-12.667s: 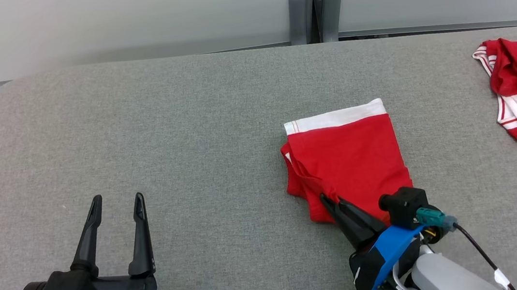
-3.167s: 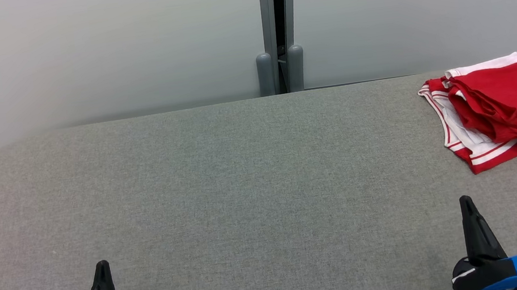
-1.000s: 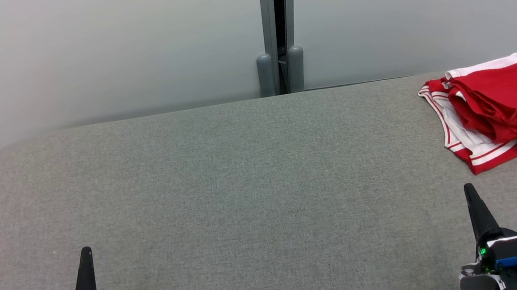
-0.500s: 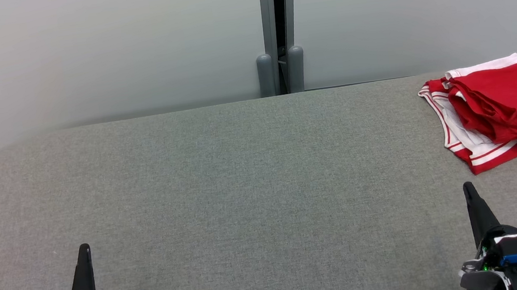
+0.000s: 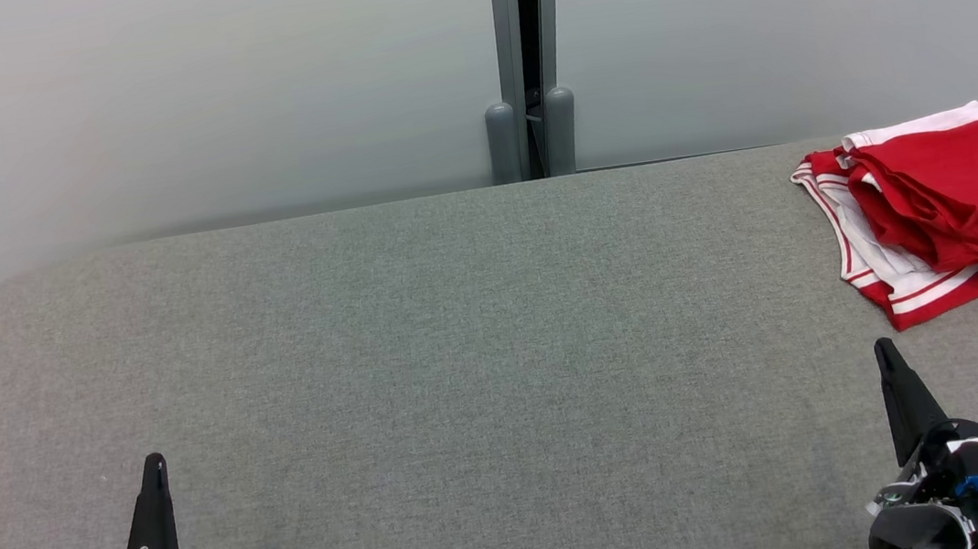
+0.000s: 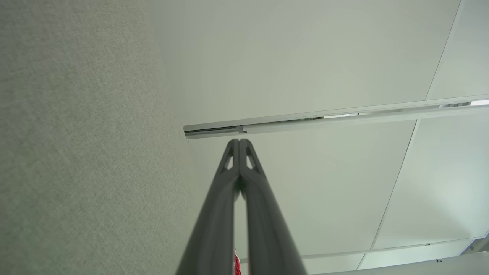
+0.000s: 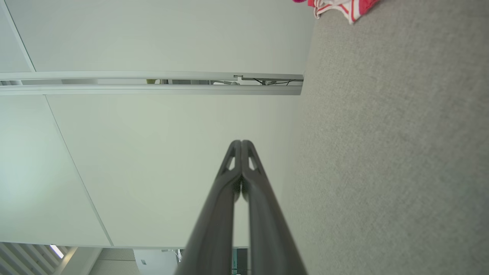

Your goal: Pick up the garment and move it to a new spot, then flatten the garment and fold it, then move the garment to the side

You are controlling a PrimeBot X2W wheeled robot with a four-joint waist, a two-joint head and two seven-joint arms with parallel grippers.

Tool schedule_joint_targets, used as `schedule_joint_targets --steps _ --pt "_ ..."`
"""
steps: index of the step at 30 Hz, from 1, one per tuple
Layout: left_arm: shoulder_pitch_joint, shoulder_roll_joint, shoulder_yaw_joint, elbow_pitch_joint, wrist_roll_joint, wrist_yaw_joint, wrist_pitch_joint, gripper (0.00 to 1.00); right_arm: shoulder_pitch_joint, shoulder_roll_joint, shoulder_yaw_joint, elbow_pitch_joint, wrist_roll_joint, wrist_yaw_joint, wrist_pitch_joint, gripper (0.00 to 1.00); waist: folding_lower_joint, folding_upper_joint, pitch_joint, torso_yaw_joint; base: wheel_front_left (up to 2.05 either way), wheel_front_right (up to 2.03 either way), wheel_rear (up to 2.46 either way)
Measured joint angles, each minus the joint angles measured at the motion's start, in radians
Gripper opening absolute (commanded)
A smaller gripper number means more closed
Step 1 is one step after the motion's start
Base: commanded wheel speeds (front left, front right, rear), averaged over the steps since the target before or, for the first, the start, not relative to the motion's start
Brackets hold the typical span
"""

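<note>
The folded red garment (image 5: 963, 188) with a white waistband lies at the table's far right, on top of a red-and-white striped garment (image 5: 889, 270). A corner of that pile (image 7: 338, 5) shows at the top of the right wrist view. My left gripper (image 5: 153, 465) is shut and holds nothing at the lower left, far from the pile. Its fingers (image 6: 239, 142) press together in the left wrist view. My right gripper (image 5: 882, 347) is shut and holds nothing at the lower right, a short way in front of the pile. Its tips (image 7: 241, 143) meet in its own wrist view.
The grey fabric table (image 5: 460, 342) spreads across the head view, with rounded corners at the left. Pale wall panels stand behind it, with a dark vertical post (image 5: 524, 59) at the middle back.
Both grippers have turned a long way; the left one has shut, and the right one has risen and moved to the right. The folded red garment has moved from near the middle of the table onto the striped garment at the far right.
</note>
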Motion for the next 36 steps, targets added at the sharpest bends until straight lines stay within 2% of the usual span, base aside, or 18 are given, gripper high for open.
schedule_joint_targets --steps 12,36 --pt "-0.009 0.001 0.007 0.003 -0.078 -0.002 0.018 0.0 -0.007 0.0 -0.005 0.002 0.078 0.0 0.018 0.0 0.0 0.0 0.0 0.0 0.0 0.0 0.0" --pt "-0.009 0.001 0.008 0.003 -0.078 -0.002 0.019 0.0 -0.007 0.0 -0.005 0.002 0.079 0.0 0.018 0.0 0.0 0.0 -0.001 0.0 0.0 0.0 0.0"
